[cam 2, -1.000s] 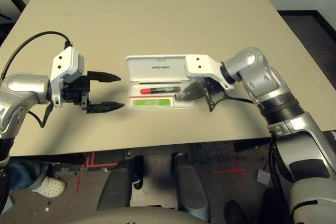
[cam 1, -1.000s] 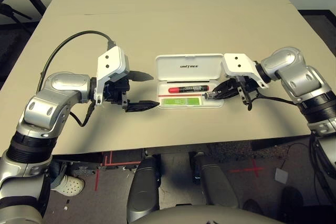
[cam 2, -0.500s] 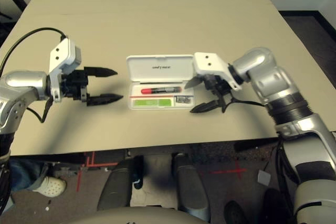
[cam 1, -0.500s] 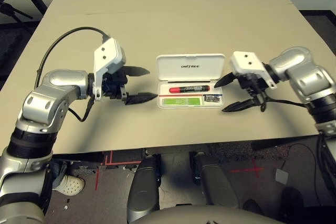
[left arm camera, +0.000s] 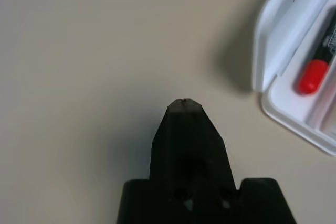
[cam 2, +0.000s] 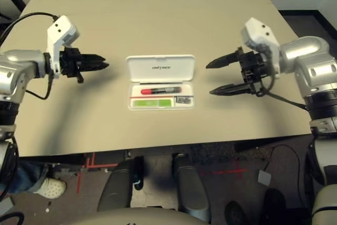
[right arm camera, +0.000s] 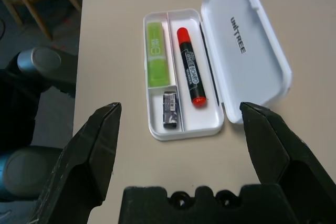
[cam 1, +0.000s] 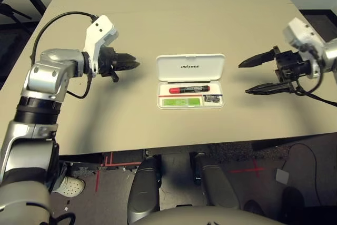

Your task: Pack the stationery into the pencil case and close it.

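Both grippers have just pulled away from the flat white hard-plastic pencil case (cam 1: pixel 190 81), and that retreat matters most. A second ago the right gripper (cam 1: pixel 259 77) was pinched nearly shut over the case's right end, lowering the tiny silver-black metal piece (cam 1: pixel 213 98); now it hangs off toward the table's right edge, its two black fingers spread wide and holding nothing, well apart from the case. The left gripper (cam 1: pixel 128 62), which stood wide open beside the case's left end, has snapped shut on nothing and pulled back toward the table's left edge, its fingertips pressed together as the left wrist view shows.

The case sits open near the middle of the table's front edge, its hinged lid with small dark lettering (right arm camera: pixel 249 50) propped up on the far side. In the tray lie the red marker with black label (right arm camera: pixel 189 65) in the long compartment next to the lid, the flat light-green rectangular stick (right arm camera: pixel 156 54) in the front compartment, and the metal piece in the small pocket at the right end. A thin red line (cam 1: pixel 164 96) along the divider may be the red-blue pencil, though it is too slim to be sure.

My judgement: the packing looks done, with the last item freshly dropped in. What remains is swinging the lid down and pressing it shut.
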